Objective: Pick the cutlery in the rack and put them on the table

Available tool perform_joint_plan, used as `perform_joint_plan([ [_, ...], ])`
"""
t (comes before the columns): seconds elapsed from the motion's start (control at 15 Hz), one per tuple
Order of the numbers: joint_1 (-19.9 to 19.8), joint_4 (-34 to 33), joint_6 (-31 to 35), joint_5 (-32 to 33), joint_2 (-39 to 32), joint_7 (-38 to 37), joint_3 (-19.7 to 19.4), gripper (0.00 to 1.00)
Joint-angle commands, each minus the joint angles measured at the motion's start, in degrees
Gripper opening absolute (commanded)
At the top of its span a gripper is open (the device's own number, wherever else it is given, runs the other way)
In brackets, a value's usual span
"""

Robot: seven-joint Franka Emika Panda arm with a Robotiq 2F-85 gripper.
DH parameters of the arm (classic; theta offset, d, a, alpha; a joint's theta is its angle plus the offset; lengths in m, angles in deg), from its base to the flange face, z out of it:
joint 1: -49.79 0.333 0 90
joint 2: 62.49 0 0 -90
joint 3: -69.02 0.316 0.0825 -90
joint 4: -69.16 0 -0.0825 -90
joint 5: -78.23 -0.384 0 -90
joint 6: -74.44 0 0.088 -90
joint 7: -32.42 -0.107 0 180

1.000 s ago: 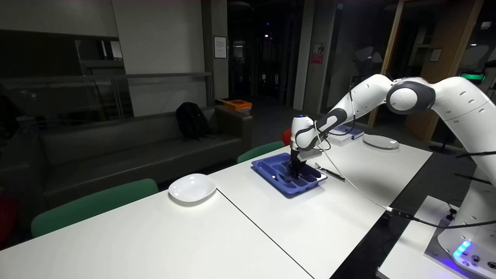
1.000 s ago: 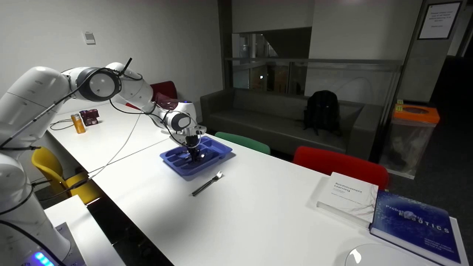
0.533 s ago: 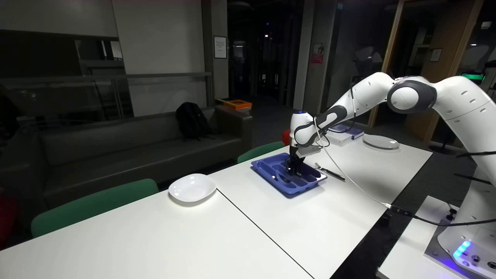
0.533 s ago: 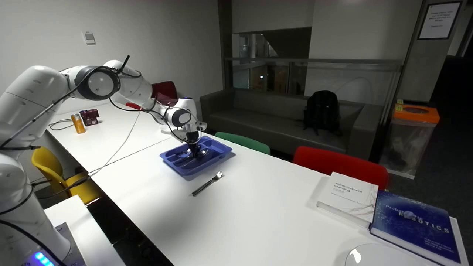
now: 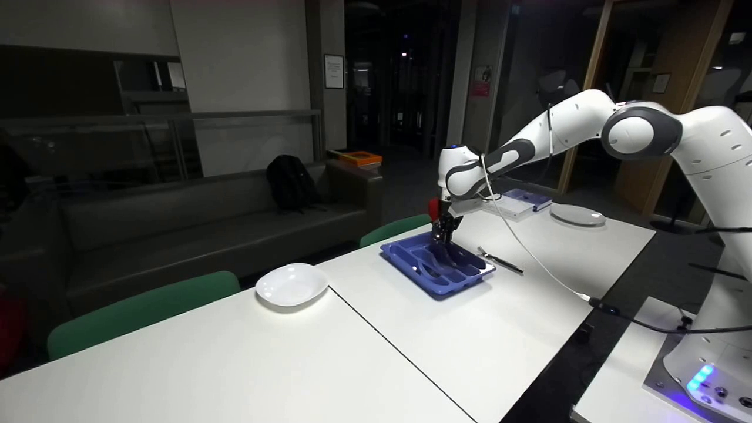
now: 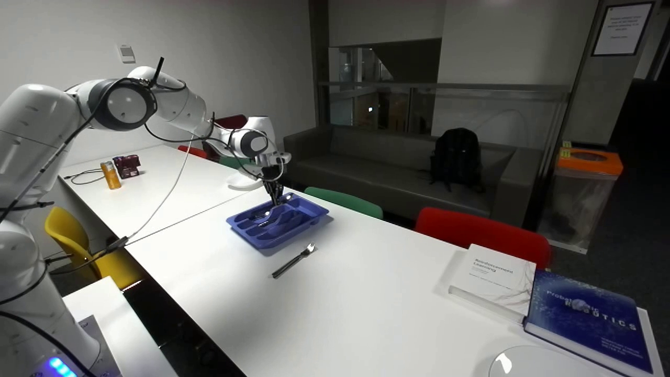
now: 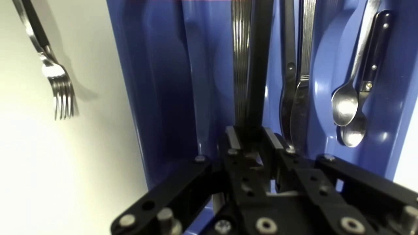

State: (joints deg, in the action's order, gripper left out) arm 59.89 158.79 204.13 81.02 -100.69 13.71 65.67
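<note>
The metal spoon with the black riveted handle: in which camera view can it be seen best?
The wrist view: the black-handled spoon shows large, with its handle and most of its bowl; a silver metal spoon partly covers it. Both exterior views show the blue rectangular plastic tray, but this spoon cannot be identified.

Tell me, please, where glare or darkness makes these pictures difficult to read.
Wrist view: glare washes out part of the smooth white table, highlights sit on two shiny metal spoon bowls, and a flat black handle blends into the black metal hand; both exterior views: the long dark upholstered sofa lies in gloom.
</note>
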Motion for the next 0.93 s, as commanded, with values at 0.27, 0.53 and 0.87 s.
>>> perform_joint_plan([
  [0.27,-0.3,2.9,-3.3,5.4,7.1,-3.2,-3.5,0.05],
  [0.53,-2.2,6.6,-1.7,5.7,10.2,-1.7,-4.3,0.05],
  [0.87,-6.6,12.2,0.0,2.8,13.7,1.8,-3.3,0.05],
])
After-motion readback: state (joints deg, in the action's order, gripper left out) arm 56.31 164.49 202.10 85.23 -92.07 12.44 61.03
